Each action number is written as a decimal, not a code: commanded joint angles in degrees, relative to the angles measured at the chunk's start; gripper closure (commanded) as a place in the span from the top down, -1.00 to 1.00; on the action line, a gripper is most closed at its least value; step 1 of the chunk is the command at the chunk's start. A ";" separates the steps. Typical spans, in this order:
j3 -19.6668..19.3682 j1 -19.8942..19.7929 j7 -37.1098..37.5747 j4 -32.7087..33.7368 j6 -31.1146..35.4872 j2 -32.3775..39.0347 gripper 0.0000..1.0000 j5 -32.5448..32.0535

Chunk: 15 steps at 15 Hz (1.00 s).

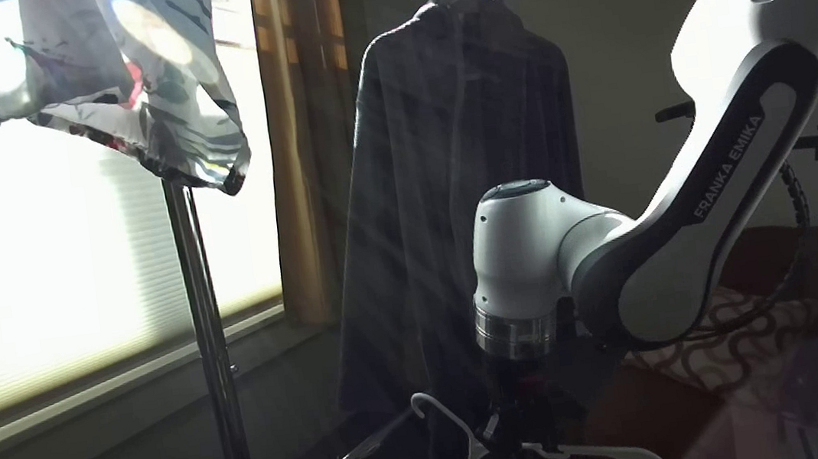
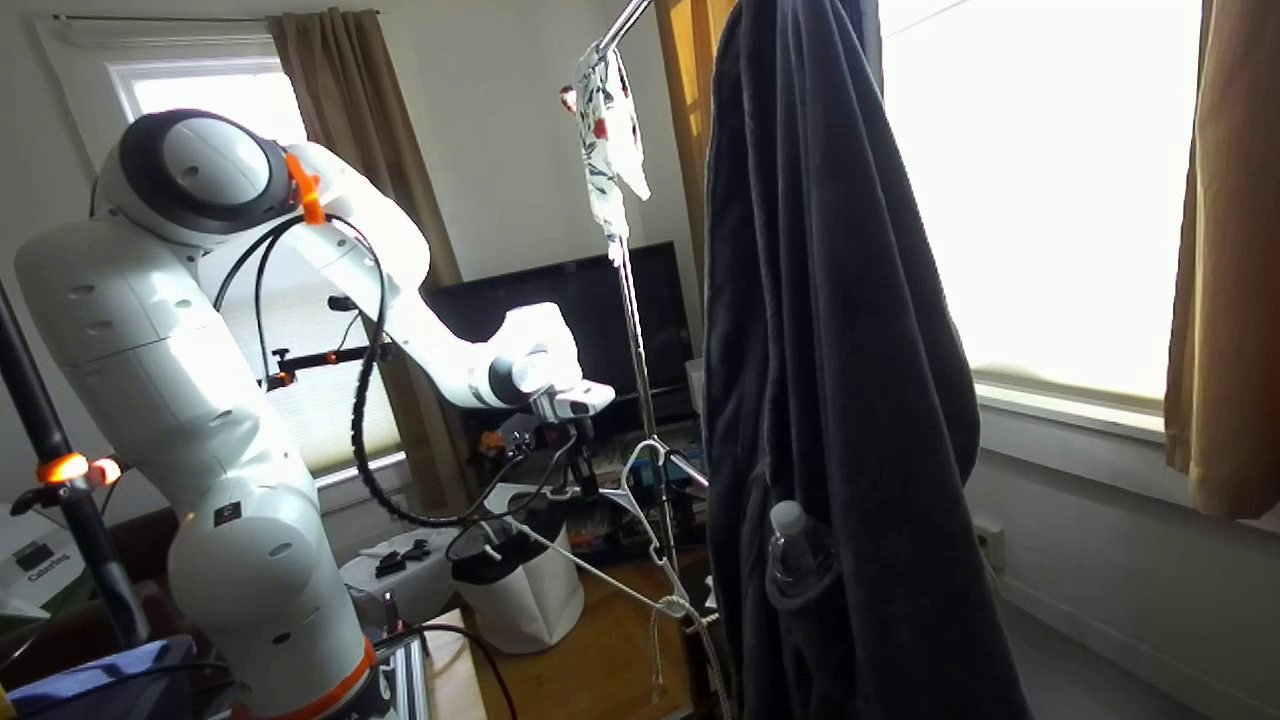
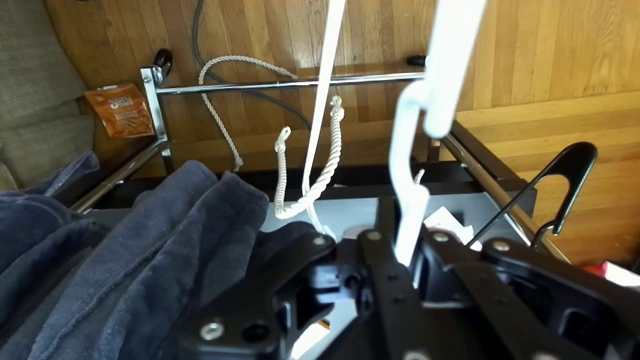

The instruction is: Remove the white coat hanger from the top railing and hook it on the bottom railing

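The white coat hanger [image 1: 635,454] is held low, below the robot's wrist; it also shows in an exterior view [image 2: 637,513] and the wrist view [image 3: 417,150]. My gripper [image 3: 407,235] is shut on its upper part, near the neck; it is a dark shape in an exterior view [image 1: 510,441]. The hook [image 1: 422,399] points toward the bottom railing [image 1: 350,455]. In both exterior views the hook overlaps or adjoins the railing, but I cannot tell if they touch. The railing also shows in the wrist view [image 3: 492,187]. The top railing [image 2: 627,24] is far above my gripper.
A dark coat [image 1: 449,179] hangs beside the gripper, also in the wrist view [image 3: 170,260]. A patterned garment [image 2: 605,140] hangs higher up. White rope [image 3: 325,175] crosses the hanger's lower bar. A chrome post [image 2: 635,340] and a white basket [image 2: 525,605] stand close by.
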 commanded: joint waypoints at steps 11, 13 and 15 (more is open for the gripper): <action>0.97 -1.40 29.57 3.60 3.09 3.17 -0.97 -29.52; 1.52 -0.37 36.45 4.92 2.38 5.01 -0.97 -33.21; 2.07 -0.05 41.36 5.43 2.15 5.99 -0.97 -35.30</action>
